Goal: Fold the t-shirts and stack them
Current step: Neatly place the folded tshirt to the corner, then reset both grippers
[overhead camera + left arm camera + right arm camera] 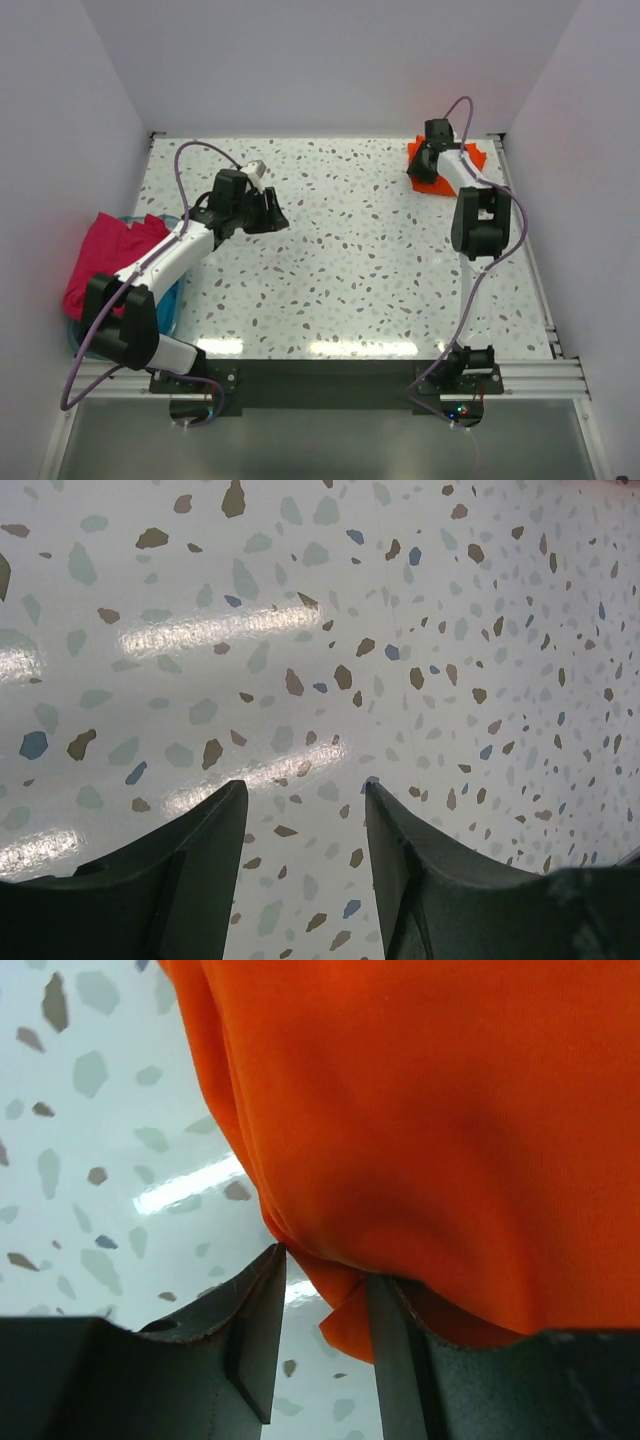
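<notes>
From above, we see the left gripper (268, 208) hanging over the speckled table (360, 270), left of the middle, with nothing in it. The right gripper (428, 165) reaches to the far right corner, down on the orange t-shirt (476, 158), which lies bunched there. The magenta-pink t-shirt (105, 250) is heaped at the left edge, spilling over a pale blue tub (172, 300) beside the left arm.

In the left wrist view, we find the two dark fingers (180, 880) spread apart, with only bare tabletop between them and beyond.

In the right wrist view, orange cloth fills most of the picture. Its lower edge droops between the fingers (250, 1330), touching both tips. The jaws stand partly closed, and a strip of table shows in the gap. We cannot tell whether they truly pinch the cloth.
</notes>
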You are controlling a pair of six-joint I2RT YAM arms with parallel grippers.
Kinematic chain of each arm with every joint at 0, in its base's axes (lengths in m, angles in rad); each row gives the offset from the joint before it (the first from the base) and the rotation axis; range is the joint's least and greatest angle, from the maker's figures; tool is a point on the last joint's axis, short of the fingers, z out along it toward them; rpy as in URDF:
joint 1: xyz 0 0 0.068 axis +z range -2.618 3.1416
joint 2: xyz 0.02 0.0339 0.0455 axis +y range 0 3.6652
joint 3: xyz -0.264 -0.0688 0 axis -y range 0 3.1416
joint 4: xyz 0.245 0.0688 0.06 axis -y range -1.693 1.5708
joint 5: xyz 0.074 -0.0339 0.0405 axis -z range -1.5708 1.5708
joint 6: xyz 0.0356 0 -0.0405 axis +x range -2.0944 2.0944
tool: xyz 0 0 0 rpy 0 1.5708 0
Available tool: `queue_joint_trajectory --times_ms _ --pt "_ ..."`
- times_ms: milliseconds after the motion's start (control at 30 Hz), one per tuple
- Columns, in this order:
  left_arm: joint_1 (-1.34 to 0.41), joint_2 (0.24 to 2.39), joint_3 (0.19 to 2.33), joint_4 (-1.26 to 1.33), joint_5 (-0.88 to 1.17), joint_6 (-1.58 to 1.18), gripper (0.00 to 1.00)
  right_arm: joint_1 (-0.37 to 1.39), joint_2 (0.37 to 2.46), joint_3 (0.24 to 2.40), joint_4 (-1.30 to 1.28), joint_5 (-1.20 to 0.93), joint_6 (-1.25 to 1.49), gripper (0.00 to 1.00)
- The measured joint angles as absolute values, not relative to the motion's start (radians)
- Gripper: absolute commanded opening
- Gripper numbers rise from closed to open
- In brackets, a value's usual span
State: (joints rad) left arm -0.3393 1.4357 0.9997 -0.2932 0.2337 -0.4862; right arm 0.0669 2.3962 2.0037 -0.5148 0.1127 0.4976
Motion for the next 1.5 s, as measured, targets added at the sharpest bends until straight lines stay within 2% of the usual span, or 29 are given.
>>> queue_joint_trajectory --times_ms 467,567,733,967,1233,1500 --pt "-0.336 1.436 0.999 -0.277 0.251 -0.486 0.56 -0.061 2.4 2.011 -0.519 0.114 0.493 0.43" --pt "-0.336 1.436 0.999 -0.277 0.251 -0.486 0.56 -0.073 2.4 2.005 -0.508 0.105 0.486 0.47" --pt "-0.333 1.436 0.999 -0.277 0.251 -0.487 0.57 -0.083 2.381 1.969 -0.46 0.039 0.461 0.62" --pt "-0.294 1.411 0.999 -0.278 0.242 -0.495 0.59 -0.053 2.3 1.892 -0.452 -0.063 0.438 0.7" --pt "-0.206 1.296 0.976 -0.281 0.196 -0.516 0.61 0.118 1.979 1.703 -0.423 -0.088 0.443 0.73" --pt "-0.19 1.157 0.871 -0.281 0.17 -0.553 0.61 0.36 1.518 1.275 -0.289 -0.072 0.481 0.74"
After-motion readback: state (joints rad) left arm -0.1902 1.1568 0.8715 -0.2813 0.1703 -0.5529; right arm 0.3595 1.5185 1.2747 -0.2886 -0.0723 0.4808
